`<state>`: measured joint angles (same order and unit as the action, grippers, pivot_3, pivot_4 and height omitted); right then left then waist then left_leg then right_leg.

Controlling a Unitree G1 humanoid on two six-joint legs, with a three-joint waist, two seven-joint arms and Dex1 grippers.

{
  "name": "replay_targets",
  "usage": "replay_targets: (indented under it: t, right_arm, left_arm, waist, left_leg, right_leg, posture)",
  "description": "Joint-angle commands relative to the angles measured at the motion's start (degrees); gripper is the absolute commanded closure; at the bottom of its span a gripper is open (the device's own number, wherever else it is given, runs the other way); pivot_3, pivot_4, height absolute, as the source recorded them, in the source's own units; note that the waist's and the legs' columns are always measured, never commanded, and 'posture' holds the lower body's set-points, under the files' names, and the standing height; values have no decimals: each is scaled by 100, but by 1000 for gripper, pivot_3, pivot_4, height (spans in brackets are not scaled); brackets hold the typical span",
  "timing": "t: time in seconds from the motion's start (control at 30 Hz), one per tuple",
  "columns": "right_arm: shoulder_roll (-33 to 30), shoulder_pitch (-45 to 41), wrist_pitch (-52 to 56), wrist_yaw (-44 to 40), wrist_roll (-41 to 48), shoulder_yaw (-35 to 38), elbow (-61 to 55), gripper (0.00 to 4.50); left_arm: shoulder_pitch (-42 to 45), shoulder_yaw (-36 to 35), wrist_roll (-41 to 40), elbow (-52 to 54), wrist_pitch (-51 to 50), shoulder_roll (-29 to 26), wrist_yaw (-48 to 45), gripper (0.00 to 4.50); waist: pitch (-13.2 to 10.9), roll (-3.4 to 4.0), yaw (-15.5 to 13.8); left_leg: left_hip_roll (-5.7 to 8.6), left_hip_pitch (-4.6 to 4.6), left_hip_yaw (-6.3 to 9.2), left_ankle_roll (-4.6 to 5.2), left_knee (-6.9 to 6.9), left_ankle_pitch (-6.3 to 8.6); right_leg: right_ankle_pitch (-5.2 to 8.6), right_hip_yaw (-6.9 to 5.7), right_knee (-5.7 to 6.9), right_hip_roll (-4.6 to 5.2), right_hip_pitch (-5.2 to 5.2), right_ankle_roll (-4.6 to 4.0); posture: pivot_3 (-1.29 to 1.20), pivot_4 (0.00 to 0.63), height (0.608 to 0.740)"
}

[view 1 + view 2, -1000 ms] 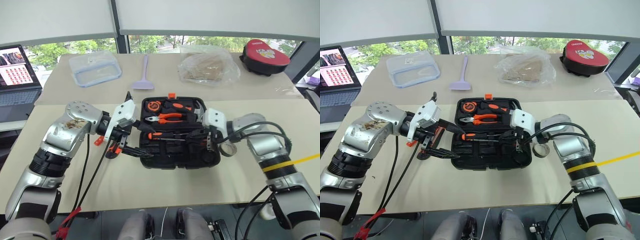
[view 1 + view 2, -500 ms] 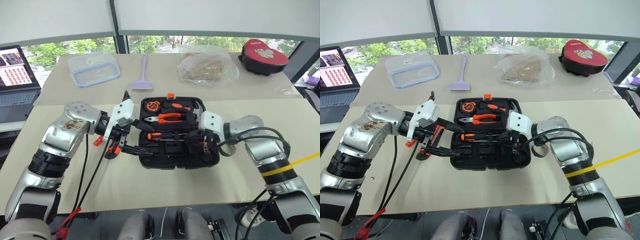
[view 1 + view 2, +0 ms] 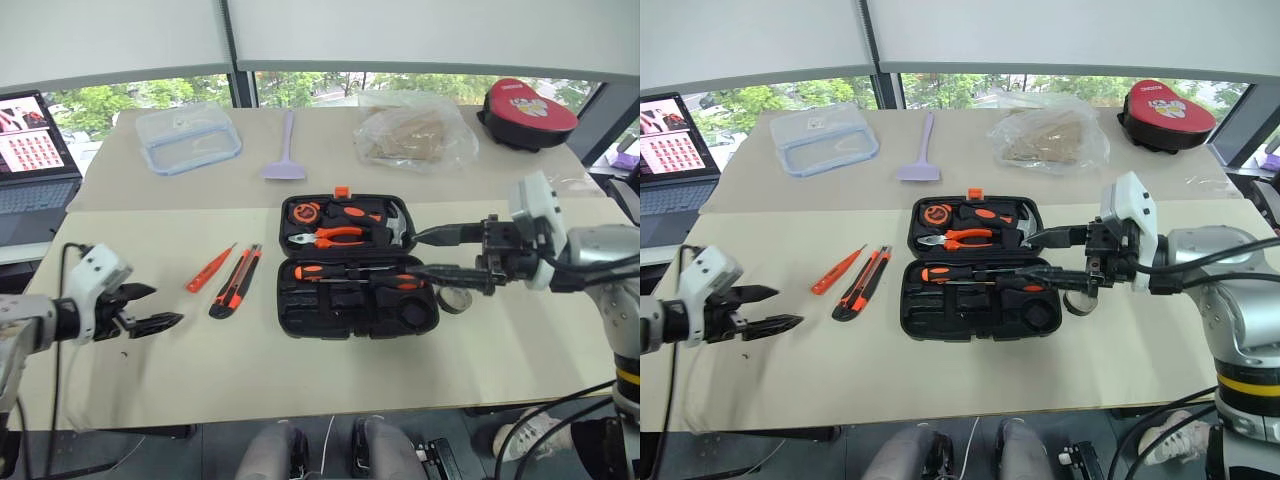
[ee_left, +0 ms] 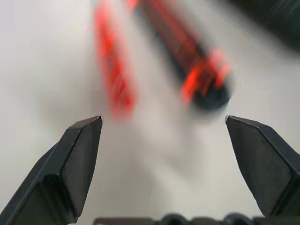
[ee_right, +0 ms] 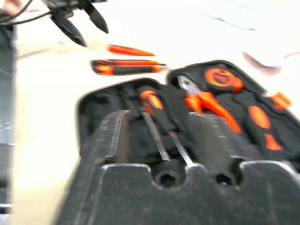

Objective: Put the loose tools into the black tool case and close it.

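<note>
left eye view has the black tool case [image 3: 358,265] lying open mid-table, two long screwdrivers [image 3: 350,272] already seated across its lower half. just left of it on the table lie the utility knife [image 3: 236,281] and the small tester screwdriver [image 3: 210,268]; the tape roll [image 3: 455,299] rests at the case's right edge. so three tools and the closing are left, by my reading. left gripper [image 3: 150,307] hovers wide open and empty, well left of the knife. right gripper [image 3: 432,254] hangs spread and empty over the case's right end.
</note>
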<state>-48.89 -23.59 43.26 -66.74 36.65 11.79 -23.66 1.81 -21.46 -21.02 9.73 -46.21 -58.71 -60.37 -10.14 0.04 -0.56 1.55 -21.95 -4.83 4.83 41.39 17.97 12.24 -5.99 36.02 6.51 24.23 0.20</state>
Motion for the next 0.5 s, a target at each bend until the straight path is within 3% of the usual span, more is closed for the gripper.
replay_targets:
  t: [0.03,0.33,0.5]
  right_arm:
    - [-50,146,178,298,410,220,-560,43]
    - [178,153,12,1005,423,-51,-806,43]
    - [284,287,-46,1303,451,-120,-1020,43]
  left_arm:
    - [598,145,-97,136,-210,-215,215,0]
    - [3936,2985,878,-1570,-839,291,304,0]
    - [4870,4032,1545,-2638,-498,649,65,0]
  waist:
    - [0,0,-78]
    - [3,-10,-145]
    - [1,-14,-26]
  left_leg:
    - [1,0,0,-1,0,1]
    - [32,-5,-5,8,-1,-11]
    - [37,-6,-25,53,-15,-39]
  right_leg:
    - [-1,1,1,3,1,-1]
    - [-17,5,11,-22,6,2]
    - [-9,-7,9,-41,12,15]
  posture:
    - [0,150,728]
    - [0,150,728]
    - [0,150,728]
